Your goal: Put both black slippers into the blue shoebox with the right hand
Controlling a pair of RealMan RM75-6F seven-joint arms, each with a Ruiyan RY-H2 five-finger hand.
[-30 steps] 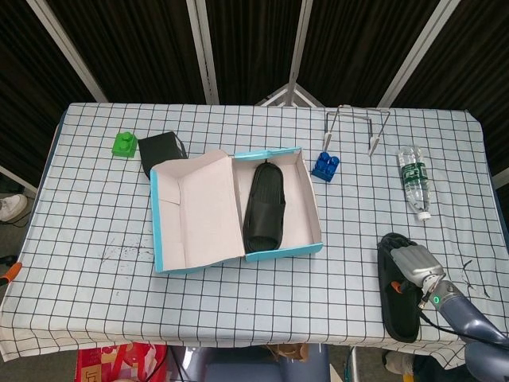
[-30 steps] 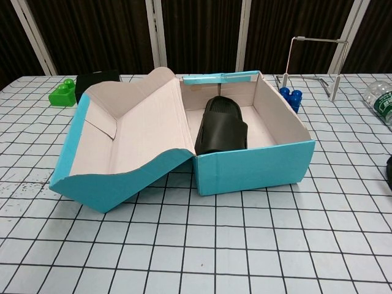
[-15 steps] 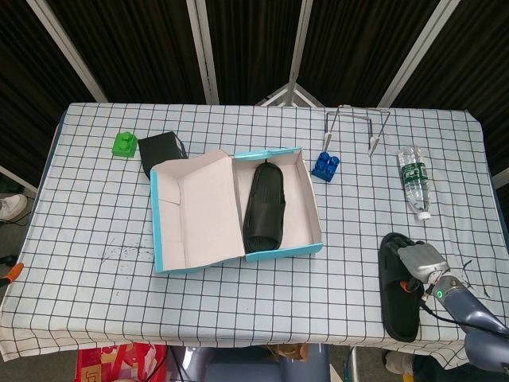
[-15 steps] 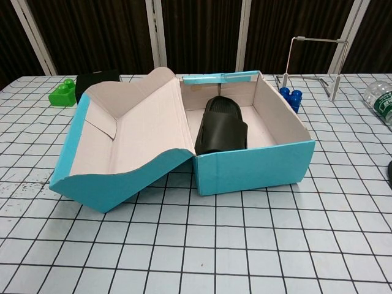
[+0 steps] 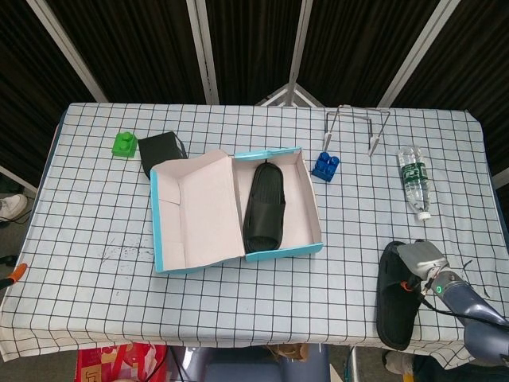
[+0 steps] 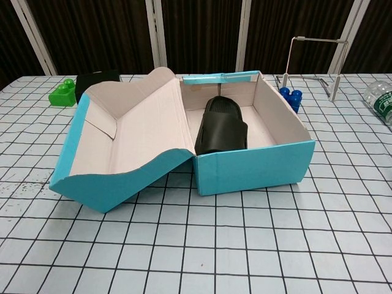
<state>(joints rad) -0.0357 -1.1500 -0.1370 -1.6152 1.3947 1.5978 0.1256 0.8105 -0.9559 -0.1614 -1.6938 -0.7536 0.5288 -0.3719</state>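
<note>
From the head view, my right hand has its fingers closed on the second black rubber slipper, well right of the open blue cardboard shoebox; its heel has swung out past the worktop edge since a moment ago, but the lift has not begun. My left hand just shows at the left edge.

From the chest view, the first black slipper lies inside the shoebox; neither hand shows.

Light: bright, even, from overhead.
Shadows: soft, short, under the blue shoebox.
Backdrop: dark, little detail.
Focus: sharp in both views; desk corners perhaps slightly bowed.
</note>
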